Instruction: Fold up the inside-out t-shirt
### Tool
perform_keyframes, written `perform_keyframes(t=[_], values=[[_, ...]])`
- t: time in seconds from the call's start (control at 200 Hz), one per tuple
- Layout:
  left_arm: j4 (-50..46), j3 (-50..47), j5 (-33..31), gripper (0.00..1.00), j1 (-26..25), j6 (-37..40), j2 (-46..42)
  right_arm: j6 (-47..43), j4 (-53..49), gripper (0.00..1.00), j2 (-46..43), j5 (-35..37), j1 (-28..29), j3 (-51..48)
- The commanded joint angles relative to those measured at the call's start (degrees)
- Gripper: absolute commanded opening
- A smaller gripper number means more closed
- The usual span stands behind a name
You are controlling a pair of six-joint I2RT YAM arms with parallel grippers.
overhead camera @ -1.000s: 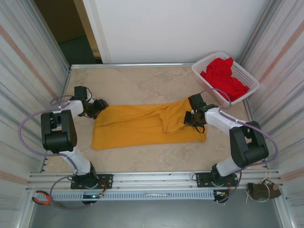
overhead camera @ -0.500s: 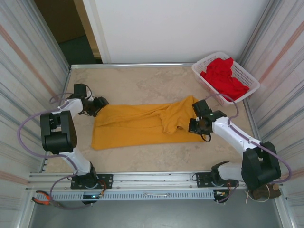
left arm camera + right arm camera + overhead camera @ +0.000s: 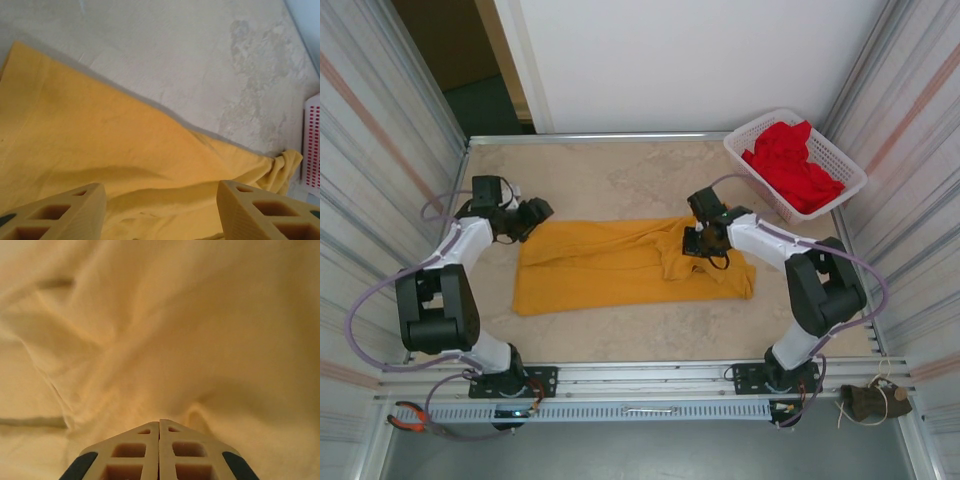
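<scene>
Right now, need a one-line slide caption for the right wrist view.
Right pincer, shut, pointing at the rumpled folds of the yellow t-shirt.

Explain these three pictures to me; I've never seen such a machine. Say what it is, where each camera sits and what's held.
These are two small robot arms bolted at the near edge of a table. The wide picture looks down from above and behind them; the other two come from wrist cameras, each looking past its own claw. A mustard-yellow t-shirt lies stretched across the table; a white basket at the far right corner holds a red garment. The left claw is open at the shirt's left end, nothing between its fingers. The right claw is shut, down on bunched cloth near the shirt's right end; whether it pinches fabric I cannot tell.
</scene>
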Motion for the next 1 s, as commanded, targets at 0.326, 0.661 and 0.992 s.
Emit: perform_keyframes(t=[0.326,0.661,0.992], values=[[1.65,-1.89,0.59,0.61,-0.77,0.24,1.31,6.72,6.48,0.05,-8.24,1.77,0.07,-17.31],[6.49,-7.11,-3.11,0.61,-1.25,1.9,6.05,9.47,1.6,0.18,-18.97,2.62,-2.14,-20.08],[3.32,0.32,1.24,0.63,-2.72,2.26,-0.2,1.89,-2.25,0.77,-25.02,-7.36,-22.84,-13.09]])
